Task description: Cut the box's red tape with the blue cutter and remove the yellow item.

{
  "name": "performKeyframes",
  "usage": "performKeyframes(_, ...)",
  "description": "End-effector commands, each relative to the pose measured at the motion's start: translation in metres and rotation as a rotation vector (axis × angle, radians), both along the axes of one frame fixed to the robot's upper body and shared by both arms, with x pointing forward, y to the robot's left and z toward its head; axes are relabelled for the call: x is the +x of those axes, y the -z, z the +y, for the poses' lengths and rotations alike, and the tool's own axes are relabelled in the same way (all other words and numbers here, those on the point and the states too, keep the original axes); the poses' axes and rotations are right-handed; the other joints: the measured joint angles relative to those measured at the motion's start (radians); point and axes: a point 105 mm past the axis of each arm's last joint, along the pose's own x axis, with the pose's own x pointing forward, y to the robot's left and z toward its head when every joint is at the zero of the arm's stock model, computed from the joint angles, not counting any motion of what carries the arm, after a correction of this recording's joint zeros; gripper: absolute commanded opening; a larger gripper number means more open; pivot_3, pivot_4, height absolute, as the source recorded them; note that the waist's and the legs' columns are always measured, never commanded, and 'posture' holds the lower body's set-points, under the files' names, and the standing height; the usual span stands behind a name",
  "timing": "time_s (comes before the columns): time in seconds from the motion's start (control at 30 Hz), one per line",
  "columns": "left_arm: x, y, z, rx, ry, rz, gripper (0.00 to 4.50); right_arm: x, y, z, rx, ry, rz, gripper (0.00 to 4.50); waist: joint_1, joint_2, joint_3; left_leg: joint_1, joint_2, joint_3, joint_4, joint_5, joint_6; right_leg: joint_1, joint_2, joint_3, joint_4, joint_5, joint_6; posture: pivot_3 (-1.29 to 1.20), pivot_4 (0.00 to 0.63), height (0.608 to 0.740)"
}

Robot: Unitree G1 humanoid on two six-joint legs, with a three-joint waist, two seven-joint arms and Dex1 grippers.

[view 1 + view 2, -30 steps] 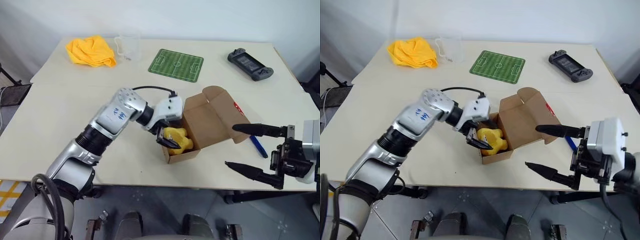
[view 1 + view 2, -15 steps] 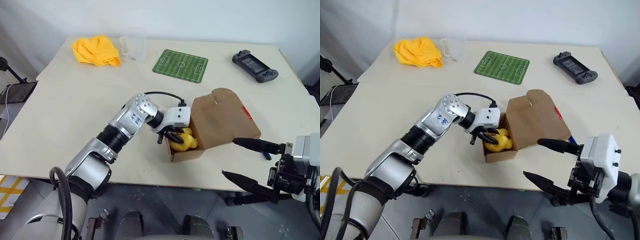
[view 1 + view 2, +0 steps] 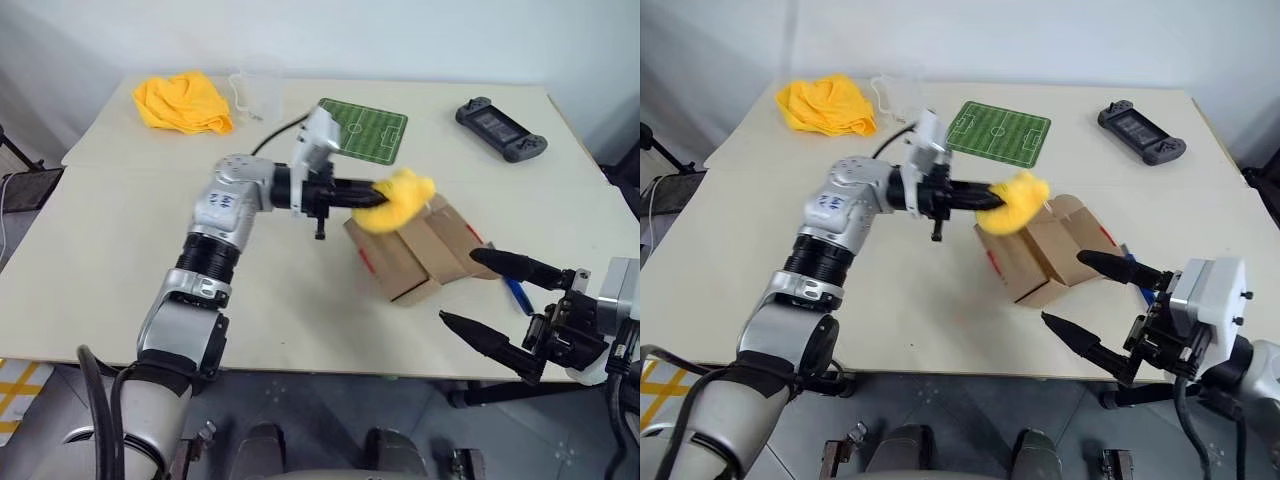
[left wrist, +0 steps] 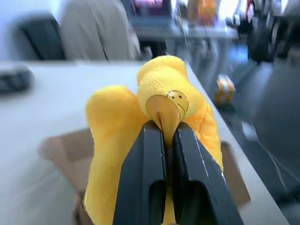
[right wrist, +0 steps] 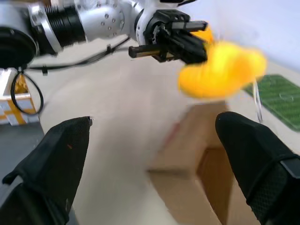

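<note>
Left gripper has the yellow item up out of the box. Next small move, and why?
Probably carry it sideways to bare table and set it down: the left gripper is shut on the yellow item, which hangs in the air above the box.

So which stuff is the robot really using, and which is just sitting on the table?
Job things: yellow item, pinched in the left gripper; box; red tape; blue cutter.

Just lying about: yellow cloth, clear cup, green football mat, game controller.

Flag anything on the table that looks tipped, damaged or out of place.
The box lies tipped over on its side, flaps splayed toward the blue cutter, rather than sitting upright. The yellow item hangs above it, clamped in the left end effector.
</note>
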Motion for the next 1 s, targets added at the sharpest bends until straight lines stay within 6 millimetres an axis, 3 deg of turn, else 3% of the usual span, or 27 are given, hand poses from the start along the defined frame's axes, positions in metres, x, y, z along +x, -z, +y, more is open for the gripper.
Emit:
performKeyframes(0.03, 0.009, 0.007, 0.067, -0.071, -0.220, -0.029, 0.03, 0.004, -0.002, 0.015, 0.033, -0.063, -0.051, 4.50, -0.014, 0.000, 0.000, 0.001, 0.000, 0.000, -0.001, 0.000, 0.000, 0.000, 0.000, 0.000, 0.000, 0.000, 0.000, 0.00, 0.150, 0.740)
performKeyframes(0.17, -0.002, 0.054, 0.150, 0.056, -0.497, -0.019, 0.03, 0.011, 0.006, 0.040, 0.018, -0.191, -0.088, 4.50, -0.029, 0.000, 0.000, 0.002, 0.000, 0.000, -0.003, 0.000, 0.000, 0.000, 0.000, 0.000, 0.002, 0.000, 0.000, 0.00, 0.150, 0.740)
performKeyframes(0.27, -0.021, 0.080, 0.192, 0.139, -0.635, 0.007, 0.03, 0.019, 0.012, 0.050, 0.027, -0.235, -0.086, 4.50, -0.027, -0.001, 0.001, 0.001, 0.000, 0.000, -0.003, 0.000, 0.000, -0.001, 0.000, 0.000, 0.002, 0.000, 0.000, 0.00, 0.150, 0.740)
performKeyframes(0.33, -0.031, 0.093, 0.210, 0.158, -0.711, 0.037, 0.03, 0.023, 0.017, 0.053, 0.033, -0.265, -0.072, 4.50, -0.016, -0.002, 0.001, 0.000, 0.000, -0.001, -0.002, 0.000, 0.000, -0.001, 0.000, 0.000, 0.002, 0.000, 0.001, 0.00, 0.150, 0.740)
performKeyframes(0.37, -0.034, 0.097, 0.214, 0.136, -0.731, 0.066, 0.03, 0.025, 0.020, 0.055, 0.028, -0.275, -0.075, 4.50, -0.005, -0.002, 0.001, 0.000, 0.000, -0.001, -0.001, 0.000, 0.000, 0.000, 0.000, 0.000, 0.002, 0.000, 0.001, 0.00, 0.150, 0.740)
performKeyframes(0.53, -0.041, 0.117, 0.213, 0.126, -0.758, 0.163, 1.39, 0.030, 0.027, 0.058, 0.010, -0.300, -0.085, 4.50, 0.006, -0.002, 0.001, 0.000, 0.000, -0.001, 0.001, 0.000, 0.000, 0.001, 0.000, 0.000, 0.002, 0.000, 0.001, 0.00, 0.150, 0.740)
performKeyframes(0.63, -0.045, 0.113, 0.209, 0.138, -0.732, 0.175, 2.31, 0.032, 0.028, 0.056, 0.003, -0.294, -0.094, 4.50, -0.002, -0.002, 0.001, 0.000, 0.000, -0.001, 0.000, 0.000, 0.000, 0.000, 0.000, 0.000, 0.003, 0.000, 0.001, 0.00, 0.150, 0.740)
performKeyframes(0.73, -0.051, 0.097, 0.221, 0.164, -0.733, 0.144, 3.21, 0.034, 0.029, 0.049, -0.017, -0.265, -0.097, 4.50, -0.006, -0.002, 0.001, 0.001, 0.000, -0.001, -0.001, 0.000, 0.000, 0.000, 0.000, 0.000, 0.003, 0.000, 0.001, 0.00, 0.150, 0.740)
performKeyframes(0.87, -0.074, 0.072, 0.253, 0.222, -0.751, 0.089, 3.21, 0.033, 0.031, 0.027, -0.052, -0.204, -0.079, 4.50, -0.016, -0.002, 0.001, 0.001, 0.001, 0.000, -0.003, 0.000, -0.001, -0.002, 0.000, 0.000, 0.003, 0.000, 0.001, 0.00, 0.150, 0.740)
performKeyframes(0.93, -0.083, 0.076, 0.262, 0.307, -0.776, 0.048, 3.21, 0.031, 0.032, 0.019, -0.066, -0.191, -0.067, 4.50, -0.018, -0.002, 0.001, 0.001, 0.001, 0.000, -0.003, -0.001, -0.001, -0.002, 0.000, 0.000, 0.003, 0.000, 0.001, 0.00, 0.150, 0.740)
performKeyframes(1.0, -0.105, 0.093, 0.264, 0.392, -0.754, 0.055, 3.21, 0.028, 0.038, 0.007, -0.123, -0.180, -0.048, 4.50, -0.018, -0.001, 0.001, 0.001, 0.001, 0.000, -0.003, -0.001, -0.002, -0.002, 0.000, 0.001, 0.002, 0.000, 0.001, 0.00, 0.150, 0.740)
